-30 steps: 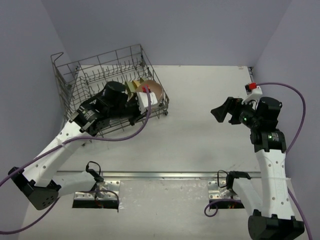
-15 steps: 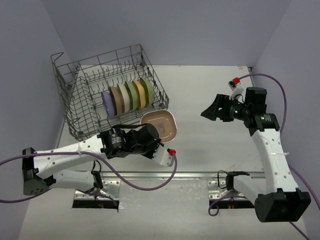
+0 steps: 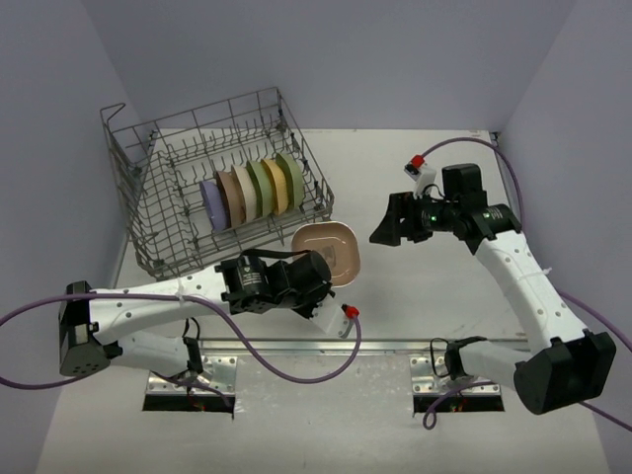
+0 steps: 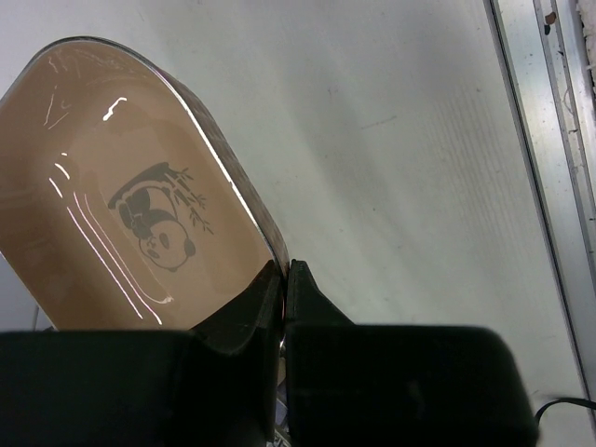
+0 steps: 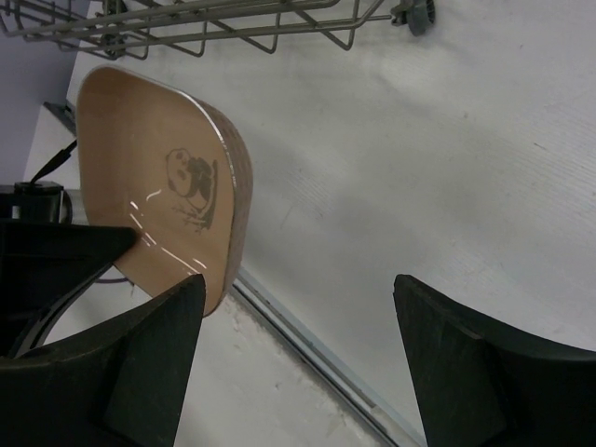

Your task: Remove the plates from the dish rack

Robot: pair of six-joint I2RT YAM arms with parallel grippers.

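My left gripper [image 3: 318,279] is shut on the rim of a tan plate [image 3: 327,253] with a panda print, held tilted above the table in front of the dish rack [image 3: 148,212]. The left wrist view shows its fingers [image 4: 270,293] pinching the plate [image 4: 112,205]. Several pastel plates [image 3: 252,190] stand upright in a row in the grey wire rack. My right gripper [image 3: 385,225] is open and empty, right of the held plate and facing it. In the right wrist view, the plate [image 5: 158,196] lies beyond its left finger [image 5: 149,363].
A metal rail [image 3: 326,346] runs across the table near the arm bases. The rack's wheeled lower edge [image 5: 410,14] shows at the top of the right wrist view. Purple walls close the back and sides.
My left arm has lowered the tan plate and carried it forward and to the right. My right gripper has moved left toward the plate.
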